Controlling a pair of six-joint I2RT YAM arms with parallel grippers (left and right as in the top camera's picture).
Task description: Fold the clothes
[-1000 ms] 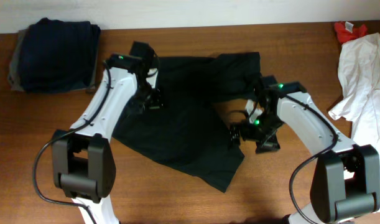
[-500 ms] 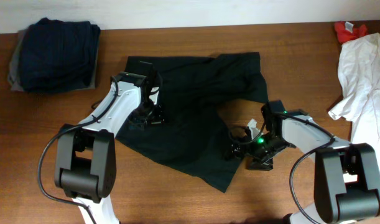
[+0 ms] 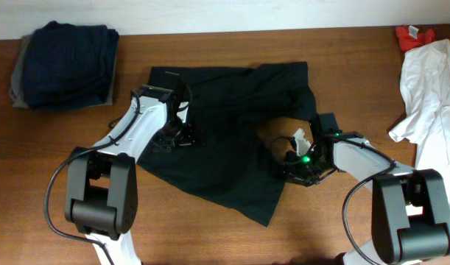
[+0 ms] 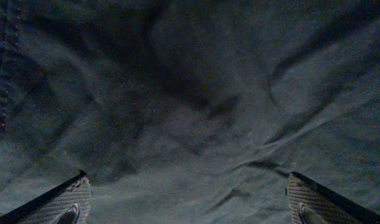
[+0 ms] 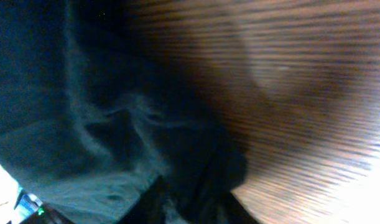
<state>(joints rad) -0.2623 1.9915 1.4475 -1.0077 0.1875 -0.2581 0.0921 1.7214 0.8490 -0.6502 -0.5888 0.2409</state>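
Note:
The clothes' large black wrinkled garment (image 3: 232, 140) lies spread at the table's middle. My left gripper (image 3: 177, 136) hovers low over its left part. In the left wrist view the left gripper (image 4: 190, 208) is open, its ribbed fingertips (image 4: 68, 199) far apart with only black cloth (image 4: 190, 93) beneath. My right gripper (image 3: 289, 163) sits at the garment's right edge. The right wrist view is blurred; there the right gripper (image 5: 190, 208) is closing on a bunched fold of black cloth (image 5: 115, 124) beside bare wood.
A folded navy garment (image 3: 66, 62) lies on a grey one (image 3: 17, 85) at the back left. A white garment (image 3: 434, 96) hangs over the right edge, with a small red piece (image 3: 412, 33) behind it. Bare wooden table (image 3: 210, 235) runs along the front.
My right gripper came down onto the black garment's right edge and is closing there. The left arm came down from the garment's upper left corner to its left middle, then stayed.

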